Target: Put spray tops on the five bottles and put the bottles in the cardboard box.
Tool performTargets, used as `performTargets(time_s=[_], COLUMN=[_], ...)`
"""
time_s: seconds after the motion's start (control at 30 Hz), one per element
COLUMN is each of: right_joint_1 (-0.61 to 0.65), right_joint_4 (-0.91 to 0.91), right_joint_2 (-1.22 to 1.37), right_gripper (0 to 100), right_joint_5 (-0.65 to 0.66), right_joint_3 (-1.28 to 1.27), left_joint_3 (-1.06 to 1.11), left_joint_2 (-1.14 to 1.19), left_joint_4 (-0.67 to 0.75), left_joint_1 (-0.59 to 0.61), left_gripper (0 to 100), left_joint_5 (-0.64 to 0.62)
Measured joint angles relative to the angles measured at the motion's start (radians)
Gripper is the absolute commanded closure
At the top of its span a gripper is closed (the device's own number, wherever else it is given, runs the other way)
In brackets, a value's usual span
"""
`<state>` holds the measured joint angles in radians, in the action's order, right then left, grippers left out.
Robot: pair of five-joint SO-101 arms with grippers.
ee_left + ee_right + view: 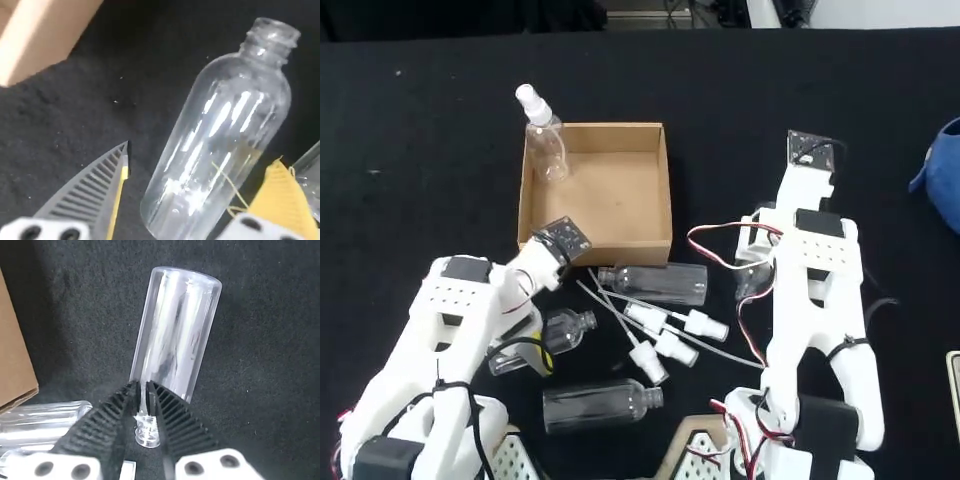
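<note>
High view counts, left to right: one capped bottle point(545, 140) leaning in the far left corner of the single cardboard box point(595, 127); three open bottles point(603, 405) lying on the black table point(420, 120) in front of it, plus a fourth clear shape half hidden under the left arm; four loose spray tops point(703, 323) beside them. The left gripper point(200, 155) is bent low, jaws spread around a lying bottle point(220, 130). The right gripper point(142, 386), near the box, is shut and empty above a lying bottle point(175, 335).

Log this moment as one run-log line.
left tool open astride capless bottle | right tool shut and empty above second bottle | capped bottle in cardboard box | spray tops loose on table
</note>
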<state>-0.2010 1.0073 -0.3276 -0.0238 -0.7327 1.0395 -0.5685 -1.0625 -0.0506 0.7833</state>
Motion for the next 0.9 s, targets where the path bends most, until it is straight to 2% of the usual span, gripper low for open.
performTargets(time_s=[0.2, 0.43, 0.63, 0.8, 0.9], right_joint_1=[0.000, 0.000, 0.000, 0.000, 0.000], right_joint_4=[0.000, 0.000, 0.000, 0.000, 0.000], right_joint_2=[0.000, 0.000, 0.000, 0.000, 0.000], right_gripper=[98.6, 98.6, 98.6, 98.6, 98.6], right_joint_5=[0.000, 0.000, 0.000, 0.000, 0.000], right_joint_3=[0.000, 0.000, 0.000, 0.000, 0.000], left_joint_3=[0.003, 0.035, 0.035, -0.034, -0.146], left_joint_2=[0.000, 0.000, 0.000, 0.000, 0.000], left_joint_4=[0.000, 0.000, -0.005, -0.158, -0.284], left_joint_1=[-0.031, -0.035, -0.035, -0.034, 0.015], left_gripper=[72, 96, 97, 97, 97], left_joint_5=[-0.008, -0.008, -0.009, -0.009, 0.031])
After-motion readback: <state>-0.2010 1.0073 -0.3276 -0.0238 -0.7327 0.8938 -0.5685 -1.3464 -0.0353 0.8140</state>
